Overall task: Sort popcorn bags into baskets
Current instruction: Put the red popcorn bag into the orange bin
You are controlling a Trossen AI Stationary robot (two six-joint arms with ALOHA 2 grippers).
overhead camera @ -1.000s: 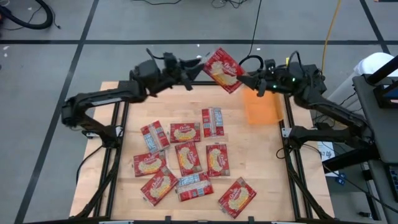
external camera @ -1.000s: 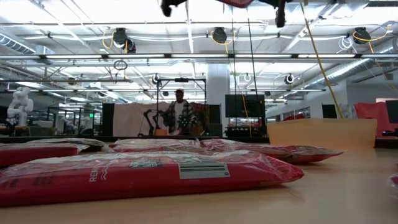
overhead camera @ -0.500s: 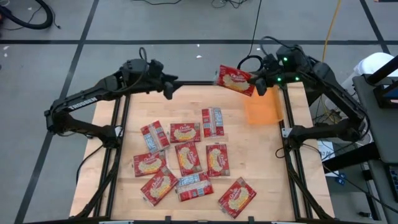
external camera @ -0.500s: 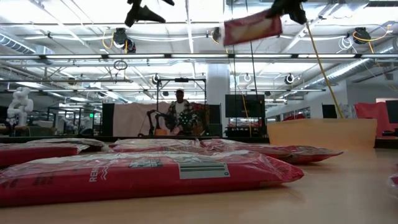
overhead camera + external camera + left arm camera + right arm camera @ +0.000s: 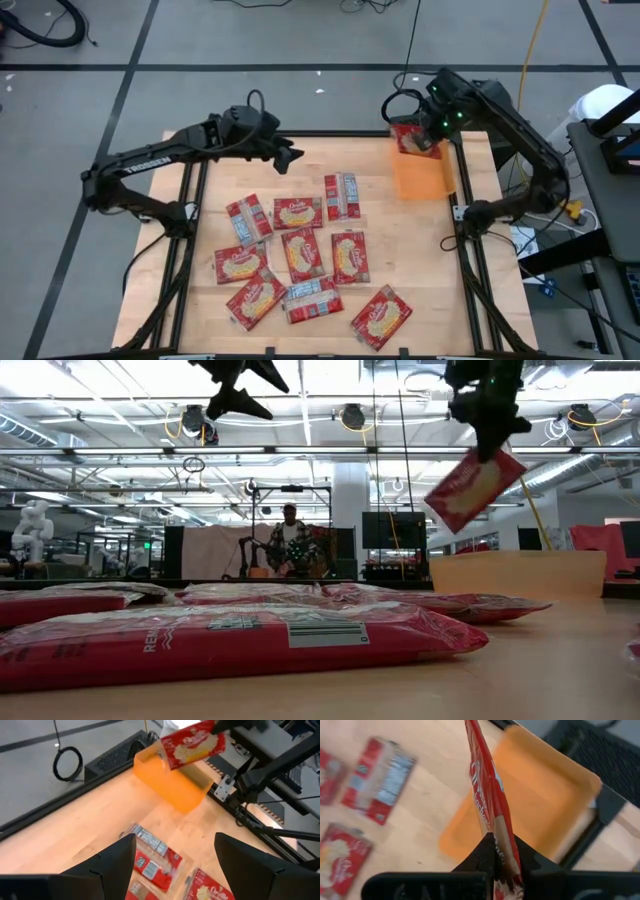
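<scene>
My right gripper (image 5: 428, 128) is shut on a red popcorn bag (image 5: 410, 138) above the far end of the orange basket (image 5: 425, 178). The low view shows this bag (image 5: 474, 488) hanging well above the basket (image 5: 518, 573). Several more red bags (image 5: 300, 250) lie flat on the middle and near part of the table, some with the grey-blue side up. My left gripper (image 5: 290, 157) is open, high above the far left part of the table, touching nothing. Its wrist view shows the held bag (image 5: 192, 745) over the basket (image 5: 170, 782). My right gripper pinches the popcorn bag by its upper end (image 5: 496, 851), one finger on each flat face. The fingers (image 5: 490, 445) come from above, pointing down. The bag is lifted clear and hangs tilted below them, over the basket (image 5: 540, 805).
The wooden table (image 5: 400, 260) has dark frame rails along its left and right edges (image 5: 465, 250). Bare wood lies between the lying bags and the basket. In the low view a person (image 5: 289, 545) stands far back in the room.
My right gripper has carried the bag toward the table's right and down, over the basket's far end. The bag has tipped from lying flat to hanging on edge. My left gripper has drawn away from the bag toward the table's left and a little toward the near edge.
</scene>
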